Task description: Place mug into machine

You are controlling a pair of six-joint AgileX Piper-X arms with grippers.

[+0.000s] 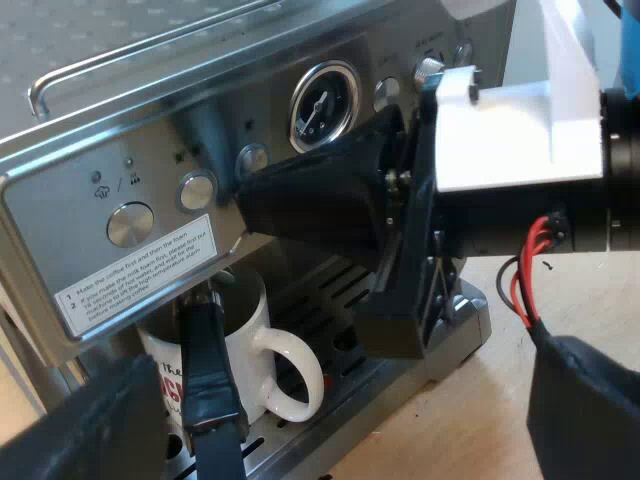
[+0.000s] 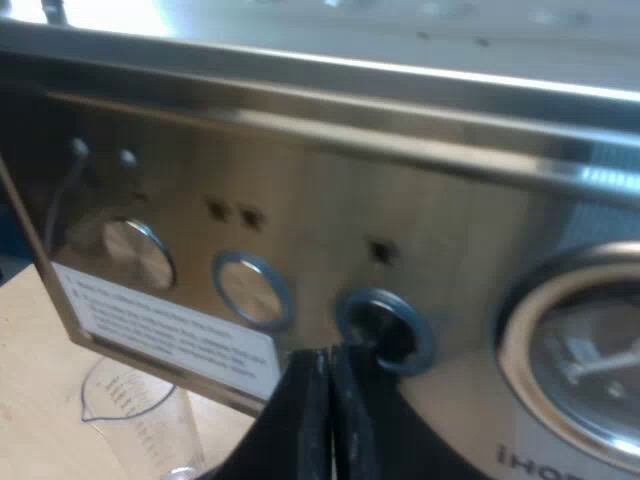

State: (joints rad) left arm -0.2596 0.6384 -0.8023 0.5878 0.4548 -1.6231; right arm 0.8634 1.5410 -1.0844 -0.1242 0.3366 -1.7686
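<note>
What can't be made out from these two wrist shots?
Mug print: left wrist view, partly covered by the holder's dark handle.
Handle's end: same view, cut off by the edge.
Whether the right gripper touches the button: right wrist view, its shut fingers cover the contact.
Measuring glass base: right wrist view, cut off by the edge.
Sticker text: too small to read.

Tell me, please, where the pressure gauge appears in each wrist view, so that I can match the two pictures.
Left wrist view: the pressure gauge is on the espresso machine's front panel, next to the right gripper.
Right wrist view: the pressure gauge is beside the round button that the right gripper, fingers shut, points at.
Shared landmark: the white instruction label under the buttons.
</note>
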